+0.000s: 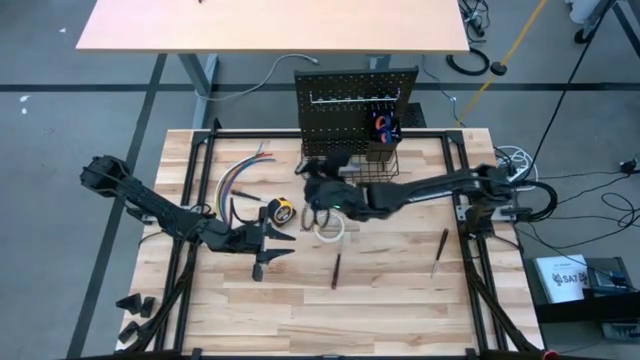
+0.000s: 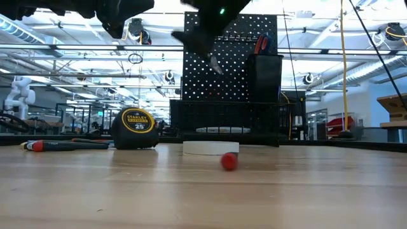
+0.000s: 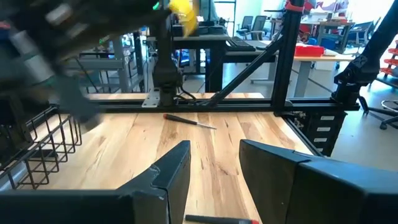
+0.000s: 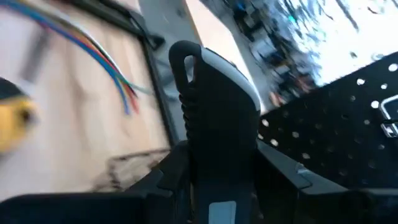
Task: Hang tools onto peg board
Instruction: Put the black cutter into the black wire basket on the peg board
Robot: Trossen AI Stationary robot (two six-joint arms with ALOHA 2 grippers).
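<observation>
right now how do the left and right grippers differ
The left gripper is open and empty, raised over the bare table beside the tape measure. The right gripper is shut on a black-and-grey handled tool, raised near the peg board. The left one points across the table toward a screwdriver; the right one faces the board. Both are dark and two-fingered.

Three screwdrivers (image 1: 337, 270) (image 1: 439, 252), one tape measure (image 1: 282, 212), one tape roll (image 1: 330, 227), perhaps one wire bundle (image 1: 238, 176).
</observation>
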